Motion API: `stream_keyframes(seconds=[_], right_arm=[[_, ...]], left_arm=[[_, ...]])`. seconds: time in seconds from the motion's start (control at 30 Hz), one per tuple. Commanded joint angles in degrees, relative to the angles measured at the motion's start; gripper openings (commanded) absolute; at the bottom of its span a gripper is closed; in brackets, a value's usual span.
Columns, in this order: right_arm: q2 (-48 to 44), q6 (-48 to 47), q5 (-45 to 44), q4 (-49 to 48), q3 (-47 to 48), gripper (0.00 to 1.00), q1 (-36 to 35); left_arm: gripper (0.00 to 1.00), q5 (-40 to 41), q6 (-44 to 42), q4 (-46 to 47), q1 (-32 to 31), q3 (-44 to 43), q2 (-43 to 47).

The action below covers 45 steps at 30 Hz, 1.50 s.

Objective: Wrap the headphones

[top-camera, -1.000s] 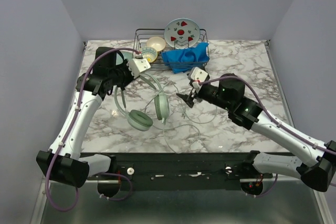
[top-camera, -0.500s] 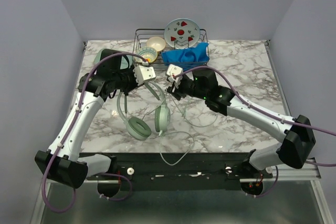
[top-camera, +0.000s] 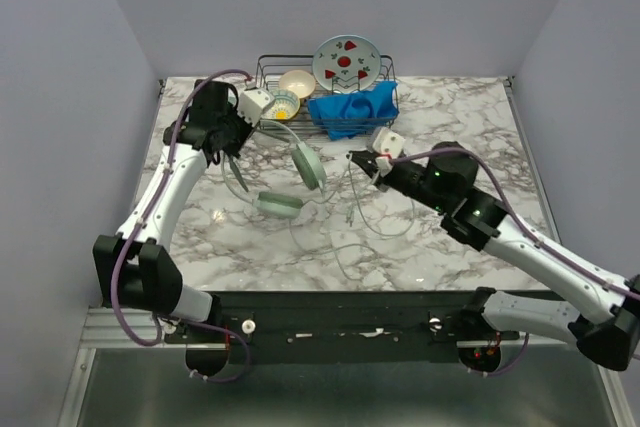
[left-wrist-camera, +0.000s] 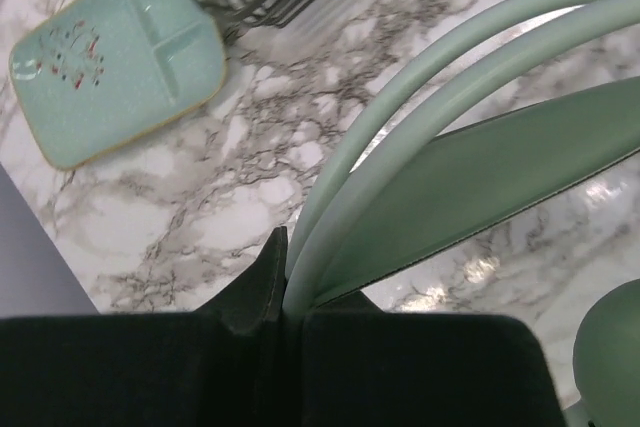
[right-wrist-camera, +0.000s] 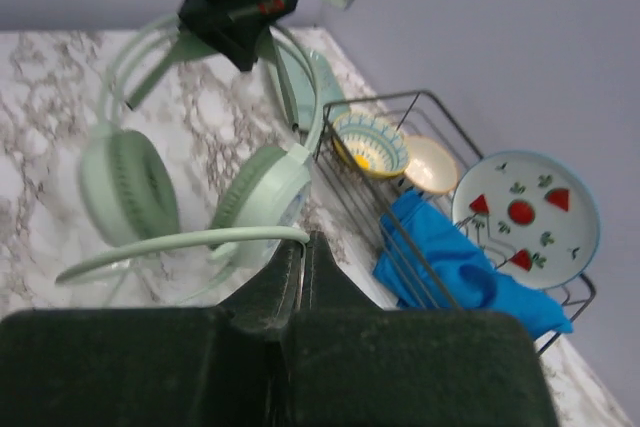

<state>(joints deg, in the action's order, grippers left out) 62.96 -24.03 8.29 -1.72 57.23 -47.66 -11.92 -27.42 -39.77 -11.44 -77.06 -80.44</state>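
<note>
My left gripper (left-wrist-camera: 285,287) is closed narrow on the headband (left-wrist-camera: 420,77) of the headphones (right-wrist-camera: 265,197). It holds them lifted and tilted over the tabletop (top-camera: 450,117). The two ear cups (top-camera: 308,165) hang toward the middle, one higher and one lower; I cannot tell if the lower one touches the marble. My right gripper (right-wrist-camera: 302,247) has its fingers pressed together and the thin cable (right-wrist-camera: 180,240) ends just at their tips, so I judge that it pinches the cable. The rest of the cable lies in loose loops on the tabletop. I think the step in hand is freeing the cable from the headphones. Next, the right gripper must let go of the cable, while the left one keeps hold of the headphones.
</note>
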Motion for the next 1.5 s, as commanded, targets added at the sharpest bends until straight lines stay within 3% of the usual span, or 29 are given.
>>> stream_keyframes(seconds=[0.0,0.1,0.2,0.4,0.43,0.47,0.57,0.6,0.87,1.0,1.07,1.17,1.3,1.47], right_arm=[[-10.6,0.4,5.8,-4.6,-6.3,0.01,-0.2],[-14.3,-0.7,8.4,-4.3,-10.4,0.01,-0.2],[-16.6,-0.6,4.5,-4.5,-15.6,0.01,-0.2],[-21.8,2.4,-0.2,-6.3,-24.3,0.01,-0.1],[-21.8,2.8,-5.3,-6.3,-25.9,0.06,-0.2],[-21.0,3.5,-7.9,-6.4,-26.6,0.39,-0.1],[-18.0,5.1,-19.5,-4.3,-26.4,0.95,0.1],[-17.0,5.5,-20.9,-2.0,-25.9,1.00,0.1],[-9.5,5.7,-39.7,5.2,-19.5,1.00,0.0],[-9.7,8.2,-30.6,4.6,-16.0,1.00,0.0],[-9.8,10.0,-22.1,2.2,-15.1,1.00,-0.3],[-7.4,11.1,-12.5,-9.9,-16.1,1.00,-2.6],[-1.0,9.1,-10.0,-23.6,-16.7,1.00,-4.5],[8.7,10.3,-13.2,-28.7,-14.6,1.00,-4.5]], left_arm=[[0.00,5.9,13.2,9.7,4.1,-4.9,-3.4],[0.00,2.7,18.0,11.1,5.7,-7.1,-4.2],[0.00,0.2,21.0,11.9,7.0,-9.4,-3.4],[0.00,2.8,25.0,14.6,8.4,-13.1,0.0],[0.00,2.3,25.3,14.1,8.5,-14.4,0.7],[0.00,1.6,25.5,13.6,8.5,-15.2,1.9],[0.00,-0.6,26.2,12.3,8.5,-16.7,4.0],[0.00,-0.8,26.5,12.1,8.5,-16.8,5.5],[0.00,0.9,26.7,8.3,8.5,-22.4,9.1],[0.00,-0.2,27.2,6.5,8.5,-25.7,9.5],[0.00,-0.3,27.2,5.8,8.5,-27.0,9.4],[0.00,-0.7,27.2,5.0,8.5,-28.1,9.3],[0.00,-1.7,29.0,4.0,8.5,-29.8,9.4],[0.00,-2.2,29.5,2.7,8.5,-33.1,9.6]])
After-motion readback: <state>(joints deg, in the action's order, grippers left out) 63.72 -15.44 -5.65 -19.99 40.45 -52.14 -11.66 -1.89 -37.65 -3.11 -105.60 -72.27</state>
